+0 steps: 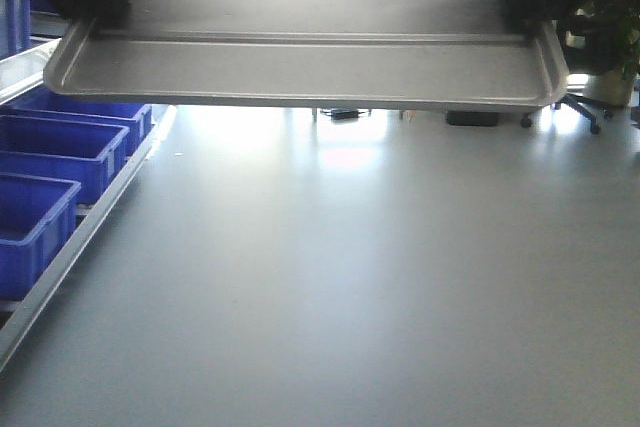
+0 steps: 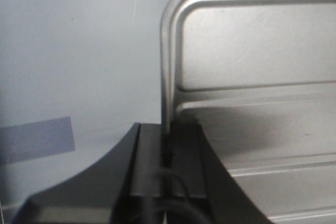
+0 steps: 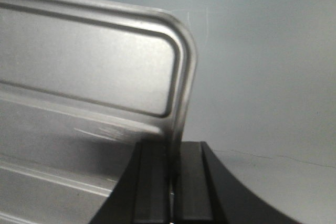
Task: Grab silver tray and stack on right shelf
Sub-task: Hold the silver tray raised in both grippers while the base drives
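Observation:
The silver tray [image 1: 300, 72] hangs level in the air across the top of the front view, ridges running lengthwise, high above the grey floor. My left gripper [image 1: 100, 9] is shut on its left short rim and my right gripper [image 1: 530, 7] on its right short rim. From the left wrist, the tray [image 2: 252, 51] stands with its rim pinched between the black fingers of the left gripper [image 2: 167, 145]. In the right wrist view the tray [image 3: 89, 61] shows its rim clamped the same way in the right gripper [image 3: 170, 156]. The right shelf is out of view.
Several blue bins [image 1: 60, 137] sit on a rack with a metal rail [image 1: 70, 247] along the left side. An office chair [image 1: 590, 107] and a low black object [image 1: 472, 118] stand at the far right. A blue patch [image 2: 37, 140] marks the floor.

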Motion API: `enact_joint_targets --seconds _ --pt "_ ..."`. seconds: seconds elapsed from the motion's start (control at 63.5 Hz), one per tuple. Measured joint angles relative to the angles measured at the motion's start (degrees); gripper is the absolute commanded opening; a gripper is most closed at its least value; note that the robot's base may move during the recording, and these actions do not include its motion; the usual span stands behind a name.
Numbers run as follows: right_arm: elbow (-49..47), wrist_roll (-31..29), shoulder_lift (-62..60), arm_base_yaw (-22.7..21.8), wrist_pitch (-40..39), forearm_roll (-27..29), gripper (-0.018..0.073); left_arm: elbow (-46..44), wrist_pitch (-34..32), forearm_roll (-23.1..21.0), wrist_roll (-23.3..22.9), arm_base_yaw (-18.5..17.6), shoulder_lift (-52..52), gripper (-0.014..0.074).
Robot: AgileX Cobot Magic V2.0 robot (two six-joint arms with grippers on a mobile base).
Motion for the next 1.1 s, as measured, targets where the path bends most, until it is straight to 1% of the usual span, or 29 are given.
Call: enact_joint_targets --seconds 1.102 --pt "-0.09 0.00 0.00 0.00 -0.23 0.00 0.0057 0.00 0.00 -0.12 0.00 0.00 0.00 -0.0093"
